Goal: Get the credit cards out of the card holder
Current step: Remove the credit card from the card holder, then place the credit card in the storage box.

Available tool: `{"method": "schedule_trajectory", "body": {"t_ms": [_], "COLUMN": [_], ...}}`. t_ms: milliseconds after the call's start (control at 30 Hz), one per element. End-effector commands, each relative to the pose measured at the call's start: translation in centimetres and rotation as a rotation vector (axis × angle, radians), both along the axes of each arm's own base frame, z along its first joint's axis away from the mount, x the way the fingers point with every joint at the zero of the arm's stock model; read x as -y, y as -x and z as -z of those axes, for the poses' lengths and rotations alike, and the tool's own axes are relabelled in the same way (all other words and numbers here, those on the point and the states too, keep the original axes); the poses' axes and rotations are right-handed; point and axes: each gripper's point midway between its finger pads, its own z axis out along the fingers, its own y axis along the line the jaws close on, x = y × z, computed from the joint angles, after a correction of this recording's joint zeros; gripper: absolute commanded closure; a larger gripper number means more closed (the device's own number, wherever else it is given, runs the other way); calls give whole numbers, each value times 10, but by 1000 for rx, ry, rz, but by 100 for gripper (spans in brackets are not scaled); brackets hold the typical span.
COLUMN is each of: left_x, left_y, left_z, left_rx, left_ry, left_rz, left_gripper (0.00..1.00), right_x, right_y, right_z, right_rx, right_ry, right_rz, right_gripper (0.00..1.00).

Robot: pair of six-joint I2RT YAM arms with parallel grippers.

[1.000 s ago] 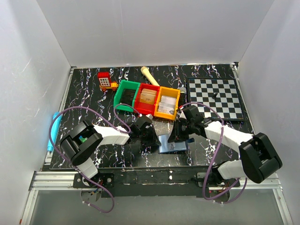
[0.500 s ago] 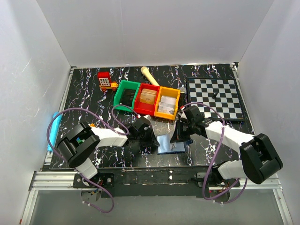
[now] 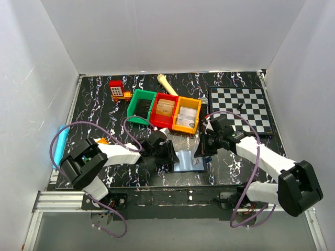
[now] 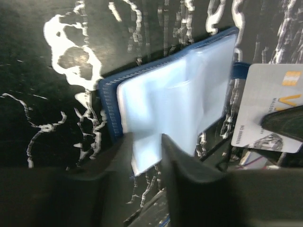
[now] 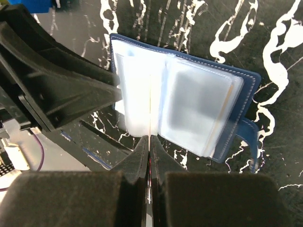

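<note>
Holder [image 3: 188, 161] is lying open on the table [image 3: 104, 104] near the front edge, between both grippers and just in front of the bins [image 3: 166, 111]. Clear sleeves face up, blue cover underneath, snap tab [image 5: 249, 137] sticking out on the far side from the left arm. Right gripper [image 3: 201, 151] is closed tight on a card [image 4: 267, 106]. It's edge-on between the fingers in the right wrist view. In the left wrist view it's face-on, white/grey with a gold chip, just off the holder's edge by the tab. Left gripper [image 3: 169, 156] is at the opposite edge, jaws parted a little with the corner of a sleeve [image 4: 147, 151] showing in the gap. Can't tell if it's touching the sleeve.
</note>
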Motion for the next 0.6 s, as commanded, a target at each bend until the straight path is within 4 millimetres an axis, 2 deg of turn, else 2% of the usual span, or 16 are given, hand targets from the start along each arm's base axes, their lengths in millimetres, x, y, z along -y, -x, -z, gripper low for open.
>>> {"method": "schedule_trajectory", "body": {"t_ms": [0,33,67,167,367,467,567], "left_x": [-39,-35,-33,-25,-11,-16,-28], "left_y": [24,22,20,11,-4,-9,-11], "left_z": [23,15,8,-19,-85,-105,-115], "left_rx": [6,33,51,116,245,285,315], "left_ry": [-184,-174,-165,-127,-20,-16,-34], "left_rz": [110,128,137,148,130,93,52], "left_gripper": [53,43,38,28,21,21,20], "right_x": [0,0,0,-1,-6,-10,-15], "right_y": [-11,-12,-13,-14,-15,-12,-7], "right_z": [-36,-39,-44,-54,-73,-81,-90], "right_rx": [101,109,120,144,197,220,252], "right_ry": [-10,-10,-12,-24,-61,-74,-92], "right_rz": [-38,-40,-41,-51,-89,-132,-174], "right_gripper": [99,99,99,99,99,99,99]}}
